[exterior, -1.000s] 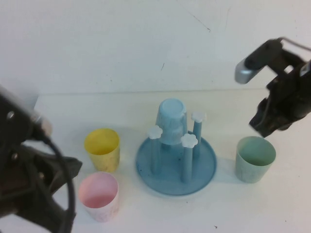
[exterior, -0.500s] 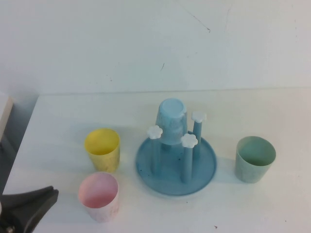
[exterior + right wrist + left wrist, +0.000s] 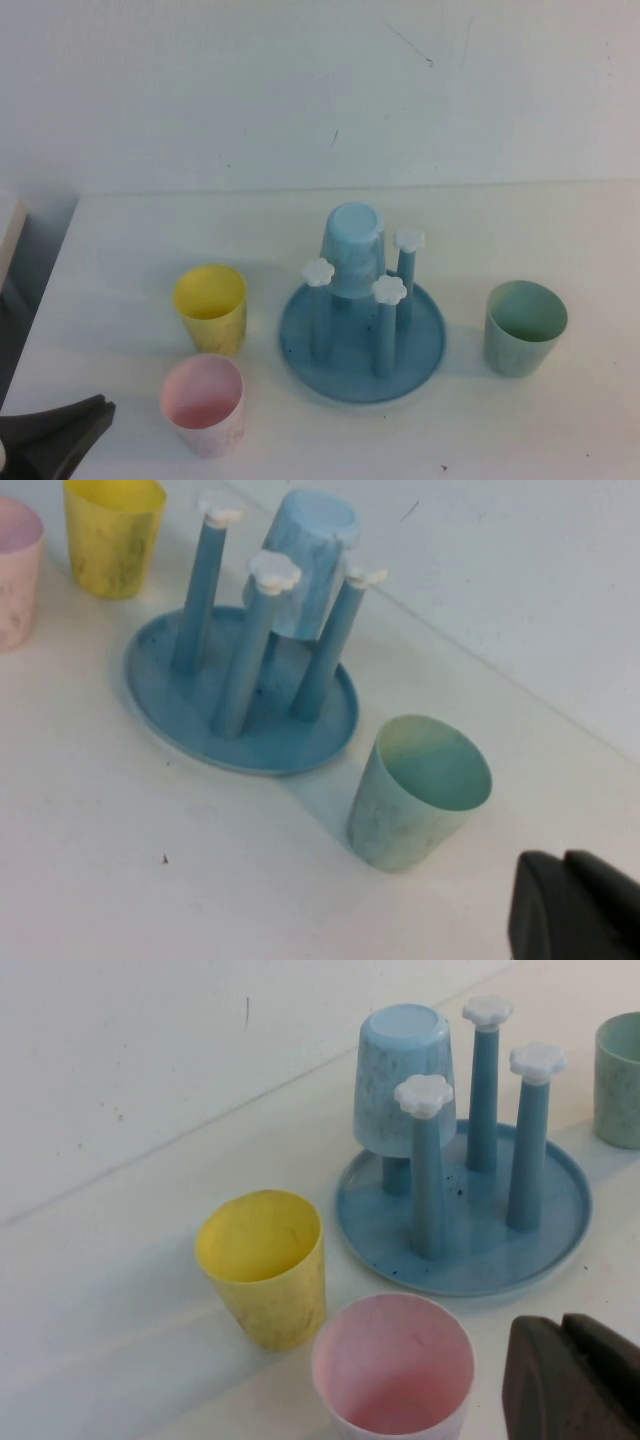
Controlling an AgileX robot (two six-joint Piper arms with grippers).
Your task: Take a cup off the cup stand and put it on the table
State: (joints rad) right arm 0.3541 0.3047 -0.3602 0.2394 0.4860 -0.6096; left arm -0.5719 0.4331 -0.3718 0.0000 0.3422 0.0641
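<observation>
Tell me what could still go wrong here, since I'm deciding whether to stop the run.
The green cup stands upright on the table, close beside the cup stand, so a returning arm could knock it. The blue cup sits upside down on a peg and could be bumped off. The left gripper shows only at the near-left corner, near the pink cup; the right gripper shows only in its wrist view.

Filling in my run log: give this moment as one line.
cup: upright on table, right of stand | blue cup: inverted on peg | left gripper: near-left corner | right gripper: out of high view, shut
</observation>
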